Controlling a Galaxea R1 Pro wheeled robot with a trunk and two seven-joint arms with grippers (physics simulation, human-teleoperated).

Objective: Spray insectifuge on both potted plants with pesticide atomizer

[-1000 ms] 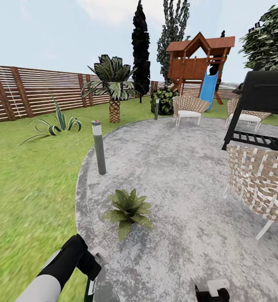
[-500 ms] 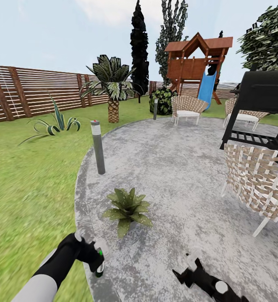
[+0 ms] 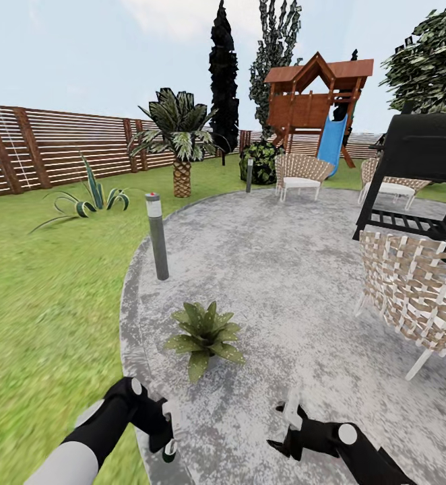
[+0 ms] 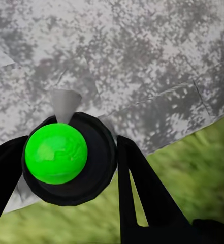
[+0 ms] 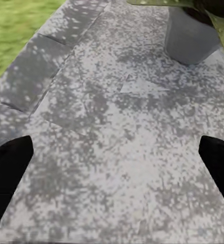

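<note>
Grass is on my left and the round grey patio is under me and in front of me. My left gripper is low down by the edge of the patio. It is squeezed shut on the pesticide atomizer, a small dark bottle. From my left wrist, I see the bottle end-on, with a round bright green tip, and a black finger on each side of it. Grey stone and a bit of green grass are below it.

My right gripper is low down too, over the patio and well apart from my left one. From my right wrist, I see its two black fingers far apart, with nothing between them but grey stone. So that one is open. A grey pot with a bit of green leaf over it shows near the edge of that picture.

One potted plant sits on the patio just in front of both my grippers. It has pointy green leaves with pale spots. It is between my two grippers and a bit farther away.

Past it stands a grey bollard light at the patio's edge. Farther off are a spiky striped plant, a palm, a brown slat fence, a wooden playhouse with a blue slide, woven chairs and a black grill.
</note>
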